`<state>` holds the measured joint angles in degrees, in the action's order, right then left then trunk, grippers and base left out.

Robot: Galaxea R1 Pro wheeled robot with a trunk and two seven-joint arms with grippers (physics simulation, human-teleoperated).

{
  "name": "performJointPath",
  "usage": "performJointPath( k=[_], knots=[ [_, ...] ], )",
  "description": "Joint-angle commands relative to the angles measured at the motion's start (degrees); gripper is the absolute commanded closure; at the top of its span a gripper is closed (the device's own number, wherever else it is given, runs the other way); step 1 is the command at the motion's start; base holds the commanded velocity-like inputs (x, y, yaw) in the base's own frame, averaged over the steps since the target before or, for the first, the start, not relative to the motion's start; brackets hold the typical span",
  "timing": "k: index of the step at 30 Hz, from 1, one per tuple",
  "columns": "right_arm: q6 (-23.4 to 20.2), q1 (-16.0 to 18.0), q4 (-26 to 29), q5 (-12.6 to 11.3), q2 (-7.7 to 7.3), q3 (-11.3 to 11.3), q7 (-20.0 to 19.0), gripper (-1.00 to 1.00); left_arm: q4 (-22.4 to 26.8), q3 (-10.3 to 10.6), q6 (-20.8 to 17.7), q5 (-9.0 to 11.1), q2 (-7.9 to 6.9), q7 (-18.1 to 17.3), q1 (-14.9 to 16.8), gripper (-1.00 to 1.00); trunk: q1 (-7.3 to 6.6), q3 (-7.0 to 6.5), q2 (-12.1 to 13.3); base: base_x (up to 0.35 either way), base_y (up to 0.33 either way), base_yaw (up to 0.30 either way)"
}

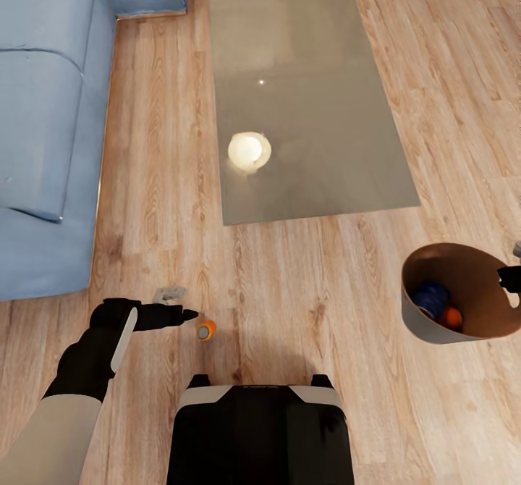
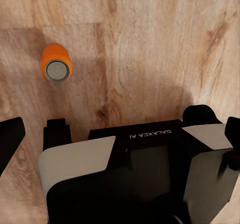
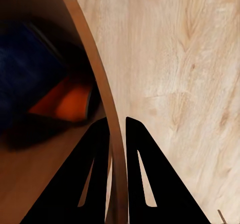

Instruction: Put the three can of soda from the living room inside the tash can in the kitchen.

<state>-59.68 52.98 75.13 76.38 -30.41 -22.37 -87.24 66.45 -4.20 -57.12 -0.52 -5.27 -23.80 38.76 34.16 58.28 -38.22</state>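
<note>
The robot's own dark base (image 1: 260, 427) sits nearest. Just beside its front corner an orange soda can (image 1: 207, 329) lies on the wood floor (image 1: 304, 282), with the left gripper (image 1: 181, 305) next to it, fingers spread and empty. The right gripper (image 3: 117, 149) pinches the rim of the trash can (image 1: 434, 326), carried further from the base, on the other side. Cans number three: one loose, one blue can (image 1: 432, 298) and one orange can (image 1: 451, 317) inside. A clumsy nudge could roll the loose can under the base; tilting the bucket could spill its two.
</note>
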Motion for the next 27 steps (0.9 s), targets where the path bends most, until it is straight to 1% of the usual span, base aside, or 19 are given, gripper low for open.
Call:
performJointPath(
  k=[1,4,5,7,13,16,18,19,22,24,27],
  knots=[
    [-0.18,-0.41,0.86,-0.24,0.33,-0.66,-0.31,1.00,0.00,0.01,0.02,-0.02,0.00,-0.01,0.00,-1.00,-0.22,-0.28,0.42,0.000,0.000,0.000],
    [-0.03,-1.43,2.51,-0.25,0.74,-1.33,-0.34,1.00,-0.01,0.05,0.02,-0.03,0.00,-0.01,0.00,-1.00,-0.88,-1.09,1.62,0.000,0.000,0.000],
    [0.04,-2.88,4.24,-0.26,0.97,-1.61,-0.37,1.00,-0.06,0.04,0.01,-0.07,0.00,-0.02,0.00,-1.00,-1.10,-1.37,2.02,0.000,0.000,0.000],
    [0.06,-3.84,5.42,-0.26,1.09,-1.70,-0.41,1.00,-0.07,0.04,0.00,-0.06,0.00,-0.02,0.00,-1.00,-1.54,-1.91,2.82,0.000,0.000,0.000],
    [0.09,-5.02,6.83,-0.26,1.28,-1.87,-0.47,1.00,-0.09,0.05,-0.01,-0.08,0.00,-0.08,0.00,-1.00,-2.86,-3.55,5.23,0.000,0.000,0.000],
    [0.12,-6.34,7.30,-0.28,1.34,-2.35,-0.47,1.00,-0.09,0.01,-0.07,-0.04,0.00,-0.10,0.00,-1.00,-3.52,-4.37,6.43,0.000,0.000,0.000],
    [0.16,-7.32,8.36,-0.65,1.70,-3.34,-0.49,1.00,-0.09,-0.01,-0.05,-0.04,0.00,-0.10,0.00,-1.00,-3.95,-4.92,7.24,0.000,0.000,0.000],
    [0.25,-7.89,9.11,-1.19,2.16,-4.02,-0.48,1.00,-0.09,-0.01,-0.03,-0.04,0.00,-0.10,0.00,-1.00,-4.17,-5.19,7.64,0.000,0.000,0.000],
    [0.56,-8.95,10.39,-1.97,2.74,-4.93,-0.45,1.00,-0.09,-0.02,-0.02,-0.05,0.00,-0.09,0.00,-1.00,-4.83,-6.01,8.84,0.000,0.000,0.000],
    [0.64,-9.40,10.77,-2.18,2.96,-5.16,-0.41,1.00,-0.09,-0.02,-0.01,-0.06,0.00,-0.10,0.00,-1.00,-5.27,-6.56,9.64,0.000,0.000,0.000],
    [0.74,-10.56,11.35,-2.58,3.73,-5.54,-0.32,1.00,-0.09,-0.02,0.00,-0.07,0.00,-0.12,0.00,-1.00,-5.93,-7.38,10.85,0.000,0.000,0.000]
  ],
)
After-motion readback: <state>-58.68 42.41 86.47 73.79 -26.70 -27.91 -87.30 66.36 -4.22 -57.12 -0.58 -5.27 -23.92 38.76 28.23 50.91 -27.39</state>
